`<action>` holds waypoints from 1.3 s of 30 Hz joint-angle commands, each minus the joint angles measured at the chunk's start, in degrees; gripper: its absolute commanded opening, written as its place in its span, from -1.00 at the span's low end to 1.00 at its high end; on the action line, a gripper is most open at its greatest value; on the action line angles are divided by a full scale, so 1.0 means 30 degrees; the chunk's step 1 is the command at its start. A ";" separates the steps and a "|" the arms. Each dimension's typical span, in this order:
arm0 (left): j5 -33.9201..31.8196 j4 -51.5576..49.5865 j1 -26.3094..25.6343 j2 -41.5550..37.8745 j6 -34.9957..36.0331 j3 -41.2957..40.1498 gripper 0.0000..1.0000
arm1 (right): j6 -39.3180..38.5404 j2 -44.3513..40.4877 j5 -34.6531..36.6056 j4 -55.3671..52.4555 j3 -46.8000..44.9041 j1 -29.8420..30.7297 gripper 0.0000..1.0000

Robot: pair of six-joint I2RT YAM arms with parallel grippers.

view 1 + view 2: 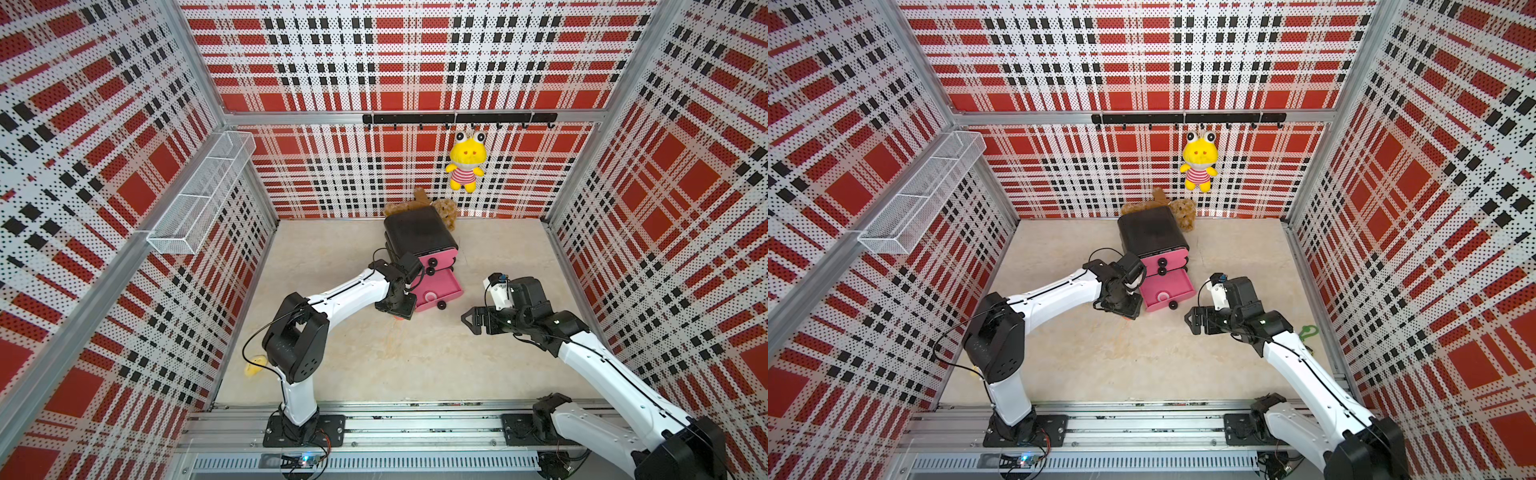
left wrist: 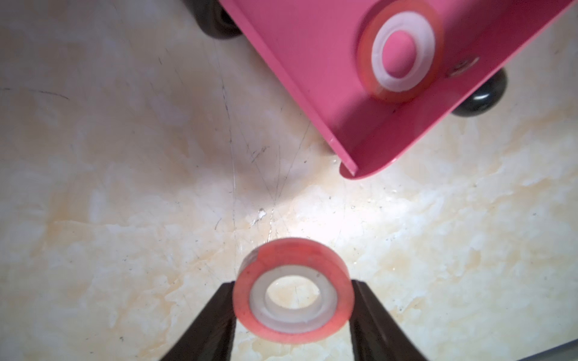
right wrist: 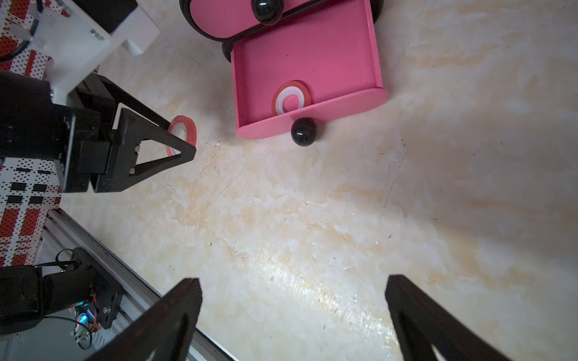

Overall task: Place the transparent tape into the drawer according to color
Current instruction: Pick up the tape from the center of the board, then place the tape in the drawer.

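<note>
The left tool (image 2: 293, 283) grips a red-orange tape ring (image 2: 294, 253) just beside the open bottom drawer (image 2: 312, 62), where a second red-orange ring (image 2: 403, 82) lies. The right tool (image 3: 294, 281) stands wide apart, empty.

Glossy black knob (image 3: 303, 131) on a smooth pink drawer (image 3: 312, 62) (plastic-looking); marbled tabletop (image 3: 312, 234) shiny, finely scratched

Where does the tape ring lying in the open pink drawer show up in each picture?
Top view: tape ring inside open drawer, at its front wall.
Top view: same place.
Left wrist: inside the drawer, large and blurred.
Right wrist: at the front wall.
Shared landmark: that drawer's black knob.
</note>
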 commanded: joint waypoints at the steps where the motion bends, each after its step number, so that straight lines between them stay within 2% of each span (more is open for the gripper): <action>1: -0.0131 -0.0413 0.0043 -0.0142 -0.0237 0.1153 -0.36 | 0.0105 -0.0419 -0.0135 0.0159 -0.0037 -0.0259 1.00; 14: -0.0541 0.0269 -0.0809 0.1634 -0.1461 0.4131 -0.36 | 0.0038 -0.0832 -0.0159 0.0066 -0.0023 -0.0694 1.00; 23: -0.0745 0.0630 -0.1339 0.4054 -0.1623 0.6719 -0.37 | 0.0019 -0.0883 -0.0305 0.0094 -0.0008 -0.1046 1.00; 33: -0.1763 0.0640 -0.1488 0.5472 -0.1569 0.7766 -0.35 | 0.0012 -0.1099 -0.0334 -0.0050 0.0021 -0.1226 1.00; 37: -0.2107 0.0709 -0.1488 0.5625 -0.1667 0.7796 -0.31 | 0.0031 -0.1170 -0.0364 -0.0077 0.0021 -0.1238 1.00; 39: -0.2321 0.0709 -0.1544 0.5615 -0.1707 0.7767 -0.18 | 0.0010 -0.1240 -0.0364 -0.0093 0.0021 -0.1254 1.00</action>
